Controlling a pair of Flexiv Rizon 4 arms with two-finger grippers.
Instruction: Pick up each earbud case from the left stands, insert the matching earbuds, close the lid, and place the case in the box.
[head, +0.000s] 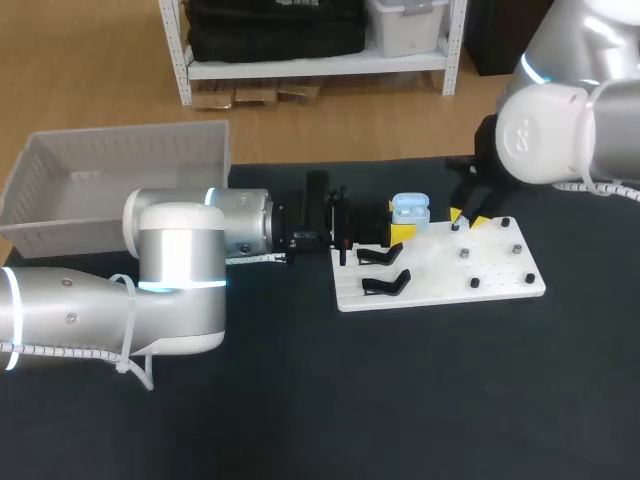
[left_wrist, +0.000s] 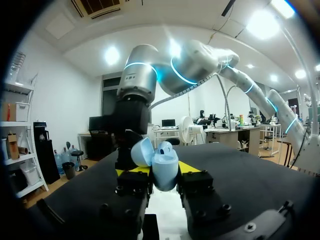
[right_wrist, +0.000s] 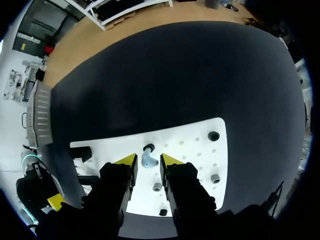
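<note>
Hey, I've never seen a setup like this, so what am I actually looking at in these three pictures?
These are two robot arms working at a dark table. One picture looks down from above. The two round ones come from a camera on each arm's wrist. The left arm's tool grips a light blue earbud case with its lid open. The right arm's tool is partly closed over a white board. Its yellow tips sit either side of a small blue earbud. Two black stands are on the board too, and a pale plastic box sits at the table's far left.
</note>
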